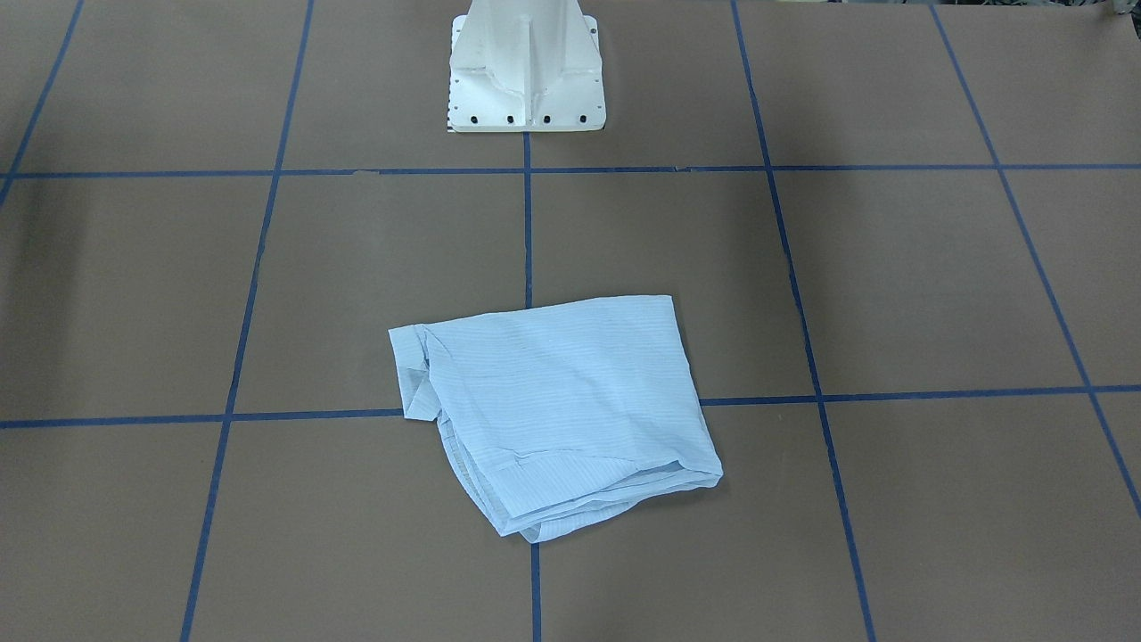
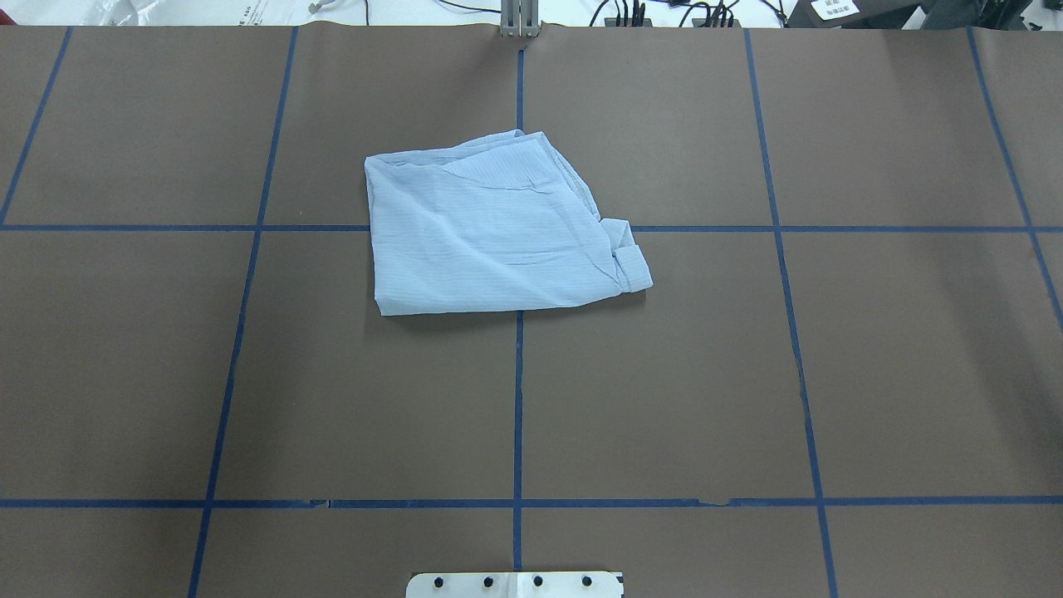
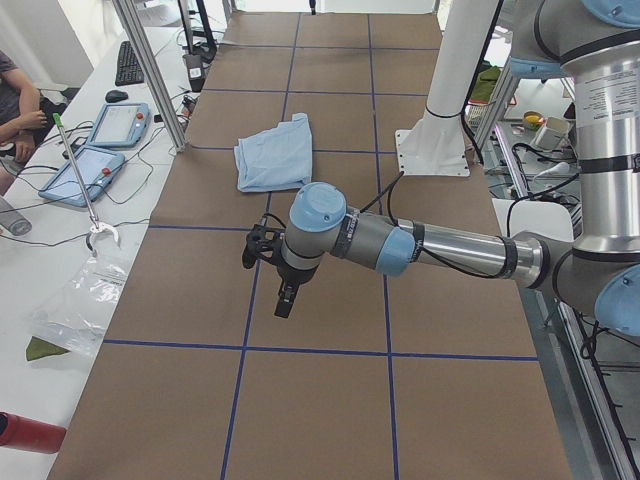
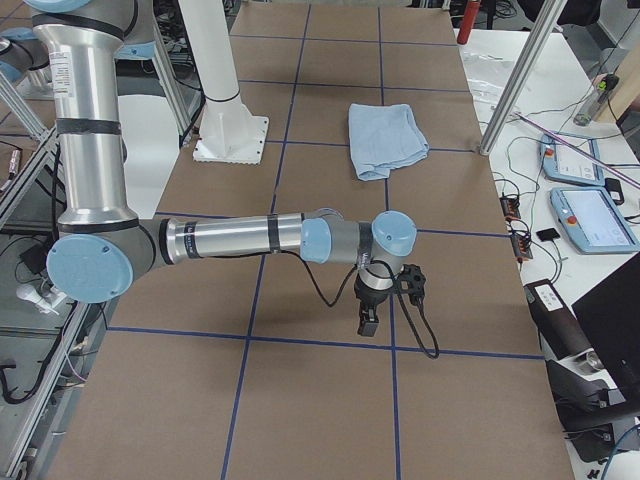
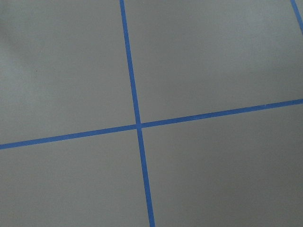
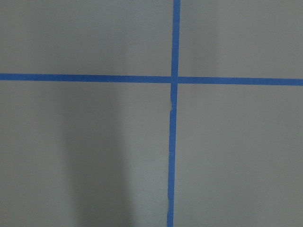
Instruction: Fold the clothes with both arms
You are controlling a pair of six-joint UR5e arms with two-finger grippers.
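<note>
- Front-facing view: thin light-blue shirt [image 1: 553,410] with fine stripes, folded into a soft, lopsided rectangle. Flat on the matt brown bench [image 1: 891,267] near its middle, straddling a crossing of the narrow blue tape lines [image 1: 528,232]. Stacked cloth layers showing along the nearest edge, and a small tucked flap at the view's left corner. White metal pedestal [image 1: 528,67], ribbed and on a bolted plate, well apart behind it.
- Overhead view: shirt in the far half of the bench, across the centre line. Gently creased on top, with a cuff-like fold at its right corner.
- Left side view: left arm [image 3: 450,250], a smooth silver tube with light-blue joint caps, stretched out over the bench. Black left claw [image 3: 285,300] pointing down over bare brown surface, well apart from the shirt and with no cloth in it. Cannot tell from here how far its fingers are spread. Person [image 3: 15,100] seated at a side desk beside two flat tablets [image 3: 120,122].
- Right side view: right arm [image 4: 230,238] of the same silver-and-blue build, reaching out over the bench. Black right claw [image 4: 367,320] pointing down, just above a tape line, with a black cable looped beside it. Well apart from the shirt and holding no cloth. Opening impossible to tell.
- Left wrist view: plain matt surface crossed by two tape lines.
- Right wrist view: a tape crossing, with a faint shadow band at the left.
</note>
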